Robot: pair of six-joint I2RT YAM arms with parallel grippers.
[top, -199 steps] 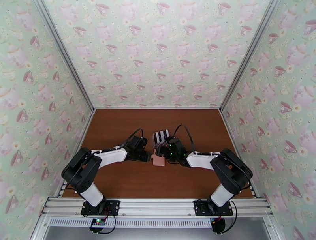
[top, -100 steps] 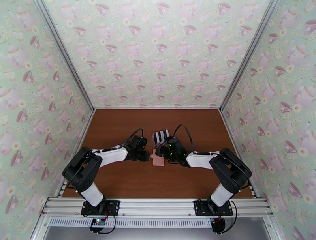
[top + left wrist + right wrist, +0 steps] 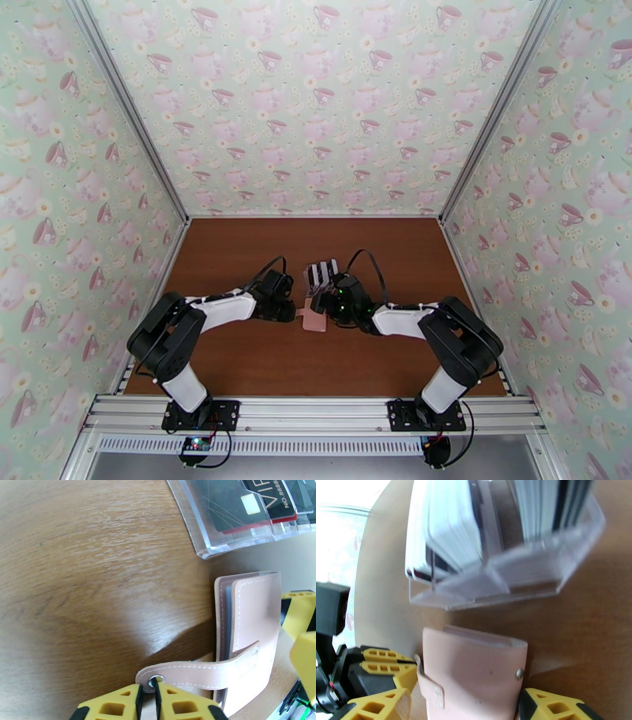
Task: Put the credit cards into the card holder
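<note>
A clear slotted plastic rack [image 3: 322, 273] stands on the brown wood-grain surface [image 3: 229, 260], approx mid-width & a bit nearer the back than the front, its open slots facing up. Walls [image 3: 316, 103] on the L, R & back sides are papered pale green w/ a pink teacup-and-teapot print, w/ silver metal posts [image 3: 130, 118] running down the corners. A ribbed aluminium rail [image 3: 316, 414] runs along the front edge of the surface

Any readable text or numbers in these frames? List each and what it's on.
"VI", next letter partly hidden: black card in the clear rack.
"NO.8888", cut off at the frame edge: same card.
Too blurred to read: other cards.
No text: pink wallet.
</note>
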